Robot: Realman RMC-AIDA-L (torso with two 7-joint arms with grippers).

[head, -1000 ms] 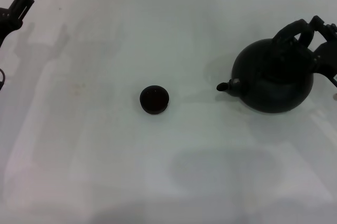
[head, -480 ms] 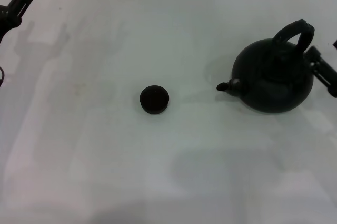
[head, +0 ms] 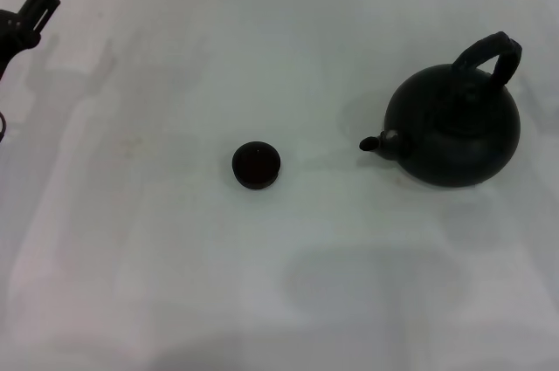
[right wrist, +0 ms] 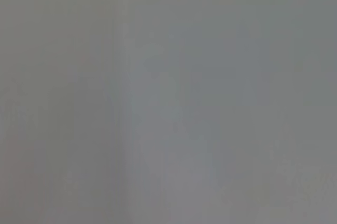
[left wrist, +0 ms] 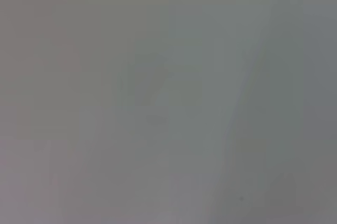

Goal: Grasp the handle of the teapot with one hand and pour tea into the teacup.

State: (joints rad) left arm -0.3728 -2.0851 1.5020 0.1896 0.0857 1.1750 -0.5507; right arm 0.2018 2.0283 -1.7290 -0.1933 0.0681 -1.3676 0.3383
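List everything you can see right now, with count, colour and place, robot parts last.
teapot: one, matte black, right side of the table, spout toward the cup
handle: one, black arch, upright over the teapot, nothing gripping it
teacup: one, dark brown-black, near the table's middle, apart from the teapot
table: one, white, under everything; both wrist views show only plain pale surface
left gripper: one, black, far left edge, away from both things
right gripper: not in view

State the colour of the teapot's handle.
Black, like the teapot itself; the handle shows best in the head view.
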